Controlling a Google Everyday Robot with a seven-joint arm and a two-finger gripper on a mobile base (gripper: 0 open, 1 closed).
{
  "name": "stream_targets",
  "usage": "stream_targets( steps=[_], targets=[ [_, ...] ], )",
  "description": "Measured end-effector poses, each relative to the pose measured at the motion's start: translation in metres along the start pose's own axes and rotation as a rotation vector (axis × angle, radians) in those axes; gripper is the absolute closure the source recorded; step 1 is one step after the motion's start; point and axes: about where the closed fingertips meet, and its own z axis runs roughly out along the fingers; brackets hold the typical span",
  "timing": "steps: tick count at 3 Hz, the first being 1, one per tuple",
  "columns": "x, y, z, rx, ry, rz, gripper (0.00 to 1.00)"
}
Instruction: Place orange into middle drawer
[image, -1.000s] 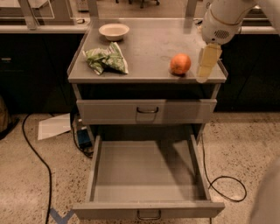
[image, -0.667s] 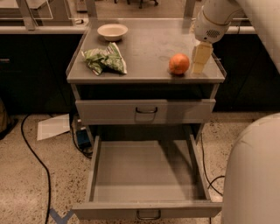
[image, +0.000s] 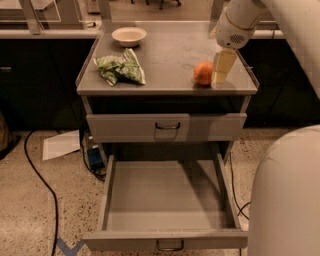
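Note:
The orange (image: 202, 73) sits on the cabinet top (image: 165, 60) near its front right corner. My gripper (image: 223, 67) hangs down from the upper right, just right of the orange and close beside it, with its tip well above the cabinet top. I cannot tell whether it touches the fruit. The middle drawer (image: 165, 202) is pulled wide open below, its flat grey floor bare, with a small loop handle (image: 170, 245) on its front.
A green-and-white foil bag (image: 121, 68) lies on the left of the top and a beige bowl (image: 129, 35) stands at the back. A closed drawer front with a black loop handle (image: 167, 126) is above the open drawer. My arm's bulk (image: 285, 195) fills the lower right. Cables and paper lie on the floor at the left.
My gripper has moved left, closing the gap to the orange. More of my arm now fills the lower right. The orange has not moved.

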Motion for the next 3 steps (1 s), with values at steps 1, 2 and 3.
stream_targets(
  steps=[1,2,3],
  targets=[
    [-0.017,-0.013,0.016,0.006,-0.035,-0.033,0.0],
    [-0.026,-0.022,0.032,0.002,-0.064,-0.043,0.0],
    [-0.013,-0.023,0.052,-0.024,-0.073,-0.004,0.0]
  ],
)
